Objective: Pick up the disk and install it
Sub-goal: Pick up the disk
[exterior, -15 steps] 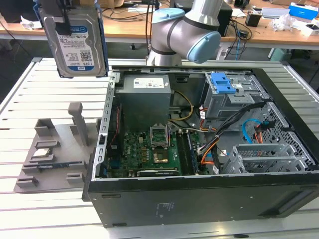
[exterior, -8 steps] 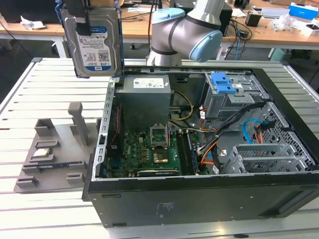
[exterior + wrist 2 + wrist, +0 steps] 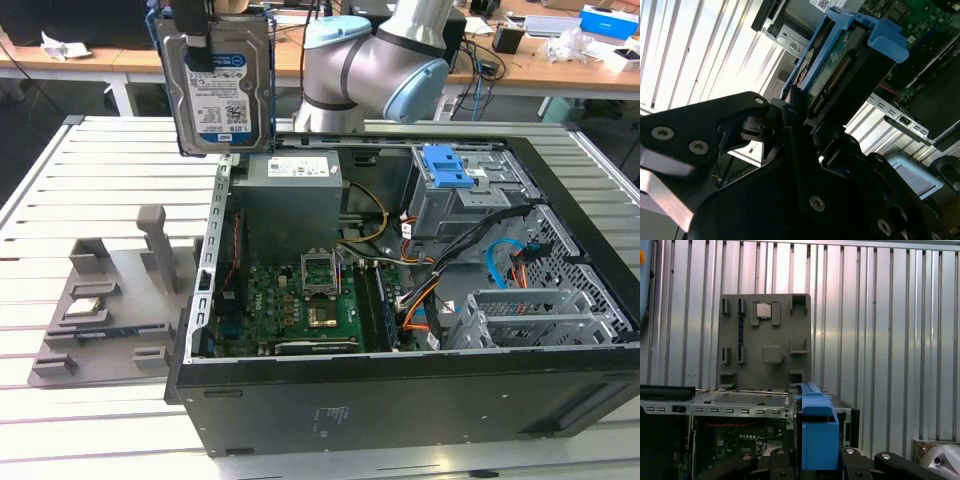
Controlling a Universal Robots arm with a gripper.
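Note:
The disk (image 3: 222,95), a silver hard drive with a white-and-blue label in a blue bracket, hangs upright in the air above the open computer case's (image 3: 400,400) wall on the exterior view's left. My gripper (image 3: 198,48) is shut on its top edge. In the second wrist view the black fingers (image 3: 790,125) clamp the disk (image 3: 832,82), whose green circuit side and blue bracket tab show. The first wrist view looks down the disk's blue bracket edge (image 3: 816,432) toward the table.
Inside the case are a blue-latched grey drive cage (image 3: 452,185), a grey power supply box (image 3: 290,195), the green motherboard (image 3: 300,305) and loose cables (image 3: 500,260). A grey parts fixture (image 3: 110,300) lies on the slatted table beside the case, on the exterior view's left.

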